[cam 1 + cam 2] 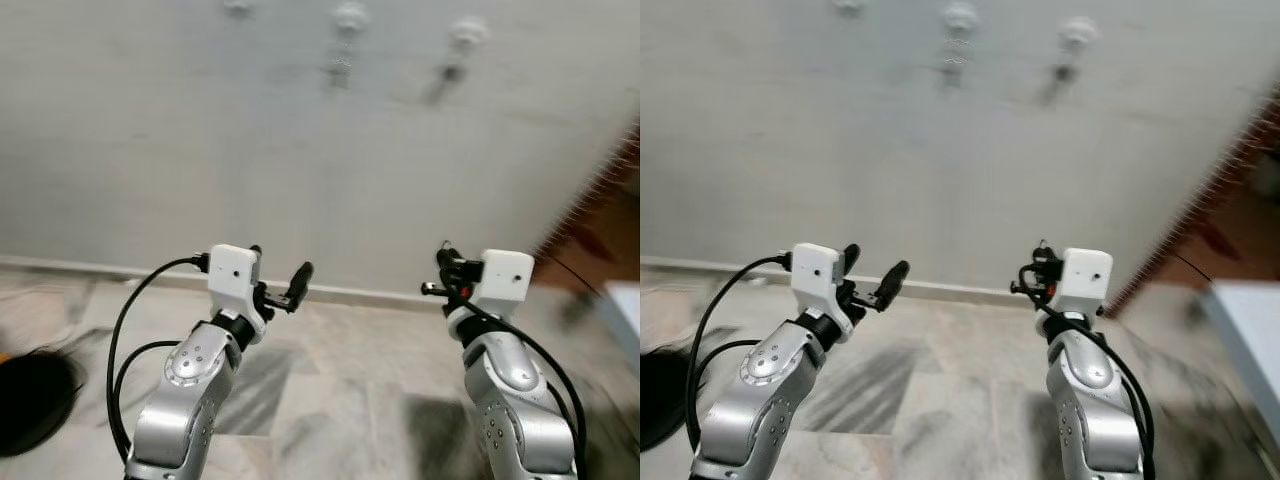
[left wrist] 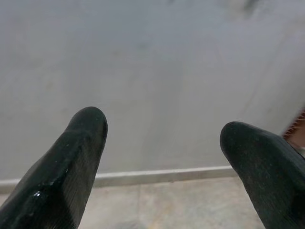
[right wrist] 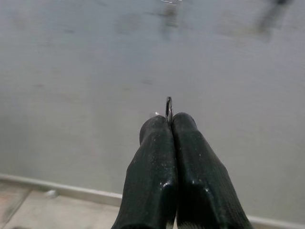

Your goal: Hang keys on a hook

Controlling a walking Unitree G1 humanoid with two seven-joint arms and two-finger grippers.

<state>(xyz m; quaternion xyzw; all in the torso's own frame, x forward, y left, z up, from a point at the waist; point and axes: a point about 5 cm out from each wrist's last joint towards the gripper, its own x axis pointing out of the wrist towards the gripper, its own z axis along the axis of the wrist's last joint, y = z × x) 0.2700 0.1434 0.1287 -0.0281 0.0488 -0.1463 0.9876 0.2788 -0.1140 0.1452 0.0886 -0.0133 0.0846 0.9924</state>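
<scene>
Keys (image 3: 168,106): thin metal ring, probably theirs, pinched between pressed-together fingertips of right gripper (image 3: 170,125), facing wall hooks (image 1: 350,20). Light, stiff, slippery; ring grip suits. Left gripper (image 2: 162,143) spread wide, holding nothing.

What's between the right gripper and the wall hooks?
Bare grey wall only, between right gripper and hooks, in the eye views.

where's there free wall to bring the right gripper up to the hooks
Bare wall spans from the skirting up to the hooks, open above both grippers. The right gripper pinches a key ring; the left gripper is open. Crowding: the hook row, middle hook apparently occupied.
</scene>
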